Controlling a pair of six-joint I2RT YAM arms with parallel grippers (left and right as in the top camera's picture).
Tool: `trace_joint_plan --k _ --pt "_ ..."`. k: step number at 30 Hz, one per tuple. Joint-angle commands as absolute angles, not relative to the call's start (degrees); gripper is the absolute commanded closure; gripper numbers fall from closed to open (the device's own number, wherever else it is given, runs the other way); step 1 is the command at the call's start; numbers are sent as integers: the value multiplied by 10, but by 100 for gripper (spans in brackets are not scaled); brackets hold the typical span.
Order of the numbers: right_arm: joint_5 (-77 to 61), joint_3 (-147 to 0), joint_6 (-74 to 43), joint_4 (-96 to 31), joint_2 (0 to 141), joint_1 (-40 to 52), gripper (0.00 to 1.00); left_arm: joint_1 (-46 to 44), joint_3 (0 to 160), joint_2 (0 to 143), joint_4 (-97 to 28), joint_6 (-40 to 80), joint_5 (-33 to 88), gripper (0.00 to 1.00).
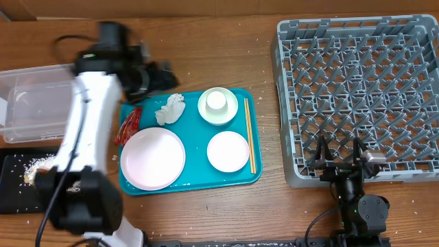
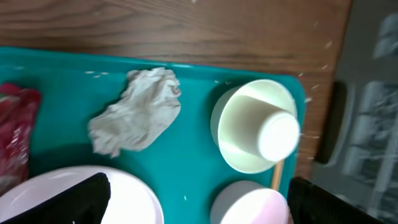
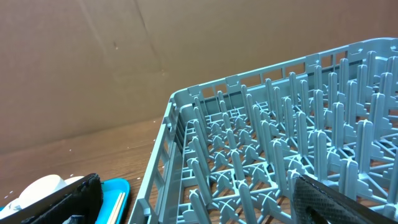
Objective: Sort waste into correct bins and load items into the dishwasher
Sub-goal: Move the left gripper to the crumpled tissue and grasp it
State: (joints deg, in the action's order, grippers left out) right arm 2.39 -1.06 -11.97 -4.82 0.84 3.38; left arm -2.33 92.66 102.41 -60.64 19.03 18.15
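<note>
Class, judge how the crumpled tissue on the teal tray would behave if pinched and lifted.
The crumpled white tissue looks soft and creased, so it would probably squash and flop. Its loose folds suggest little weight.

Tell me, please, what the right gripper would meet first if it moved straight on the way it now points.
Most likely the grey dish rack. The open right gripper points across the rack's near corner toward its upright pegs. Depth is unclear, so it might strike a peg or pass just above them.
</note>
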Motion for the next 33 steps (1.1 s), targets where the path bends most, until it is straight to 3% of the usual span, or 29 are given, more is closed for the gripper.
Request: trace_joint_plan --k 1,10,13,25,26,30,33 --pt "29 -5 -117 -46 2 32 0 -84 935 1074 -591 179 27 5" --pt "29 -5 -117 -46 2 32 0 -100 935 1177 -578 136 -36 12" --pt "29 -5 -117 -46 2 32 0 -90 935 1202 -578 126 -45 20" --pt "29 -5 -117 -46 2 32 0 -106 935 1262 -574 85 -29 21" --pt "29 -5 -117 -46 2 32 0 -106 935 1264 -574 85 -29 27" --pt "29 -5 -117 -46 2 32 0 -106 943 1258 -585 89 -30 70" --pt "29 -5 -117 -46 2 32 0 -105 983 1251 -626 99 -30 91"
